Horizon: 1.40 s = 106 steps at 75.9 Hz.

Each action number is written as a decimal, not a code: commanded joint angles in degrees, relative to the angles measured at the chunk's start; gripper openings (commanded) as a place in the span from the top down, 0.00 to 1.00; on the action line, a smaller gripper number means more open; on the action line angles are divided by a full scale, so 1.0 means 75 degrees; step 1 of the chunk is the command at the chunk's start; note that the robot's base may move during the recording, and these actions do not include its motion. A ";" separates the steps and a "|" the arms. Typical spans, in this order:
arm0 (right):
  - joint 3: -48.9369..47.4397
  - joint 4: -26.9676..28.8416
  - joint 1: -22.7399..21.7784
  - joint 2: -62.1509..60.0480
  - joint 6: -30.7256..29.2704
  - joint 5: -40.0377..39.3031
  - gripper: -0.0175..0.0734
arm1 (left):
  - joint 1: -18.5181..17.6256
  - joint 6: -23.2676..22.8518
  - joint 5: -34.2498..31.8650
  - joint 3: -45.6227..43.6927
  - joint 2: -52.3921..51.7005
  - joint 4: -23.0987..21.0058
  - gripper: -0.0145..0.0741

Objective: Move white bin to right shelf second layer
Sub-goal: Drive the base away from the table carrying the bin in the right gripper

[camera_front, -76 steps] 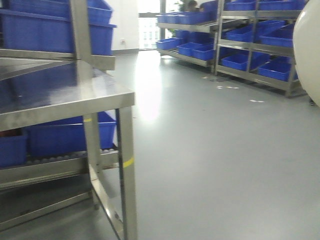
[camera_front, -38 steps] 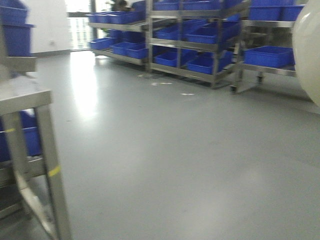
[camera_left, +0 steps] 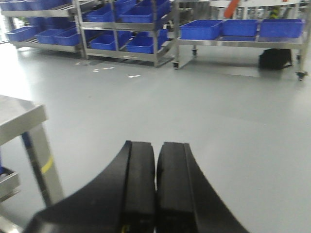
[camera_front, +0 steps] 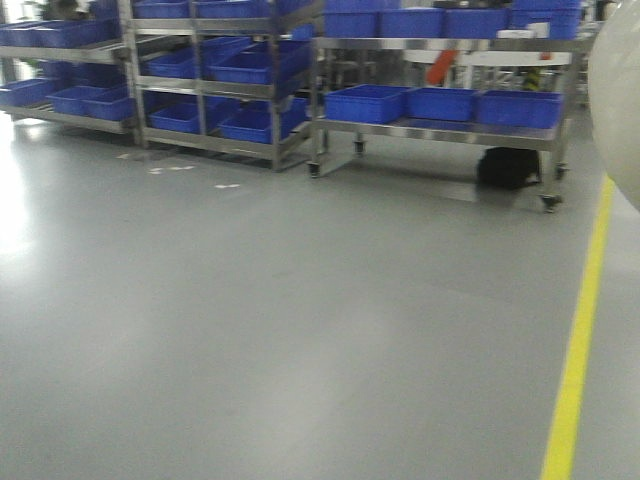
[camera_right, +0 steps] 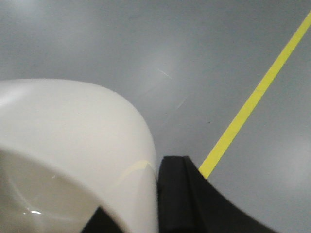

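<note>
Cream-white glossy plastic, the white bin point(camera_front: 618, 100) looks light, stiff and empty, but its smooth skin is likely slippery and it has no handles. The thin wall just under the rim looks like the only sensible place to hold it. The right fingers point(camera_right: 177, 194) hold it exactly there: one black finger lies against the outside of the wall and a dark part shows inside it, so they are clamped on the rim. Held at one edge like this, the tub may swing or creep if the base turns sharply. The bin hangs in the air over the grey floor point(camera_right: 146, 48), near a yellow line point(camera_right: 252, 102), and rests on nothing. The left fingers point(camera_left: 141, 184) are pressed together with nothing between them.

Compared with a second ago, the front view has swung to the right. The steel worktop point(camera_left: 19, 119) that filled its left side is gone from that view and shows only in the left wrist view. Steel racks point(camera_front: 230, 90) of blue crates point(camera_front: 365, 103) now span the far side, and the yellow line has appeared. The bin keeps its place at the right edge. I cannot tell which rack level is the goal.
</note>
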 commanded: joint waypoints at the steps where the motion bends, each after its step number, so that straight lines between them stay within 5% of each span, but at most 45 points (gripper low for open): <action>1: -0.0238 -0.0048 -0.0057 -0.0005 0.0044 -0.0671 0.75 | -0.0020 -0.0040 -0.0668 0.0281 -0.0106 0.0000 0.74; 106: -0.0238 -0.0048 -0.0057 -0.0012 0.0044 -0.0665 0.75 | -0.0020 -0.0040 -0.0668 0.0281 -0.0106 0.0000 0.74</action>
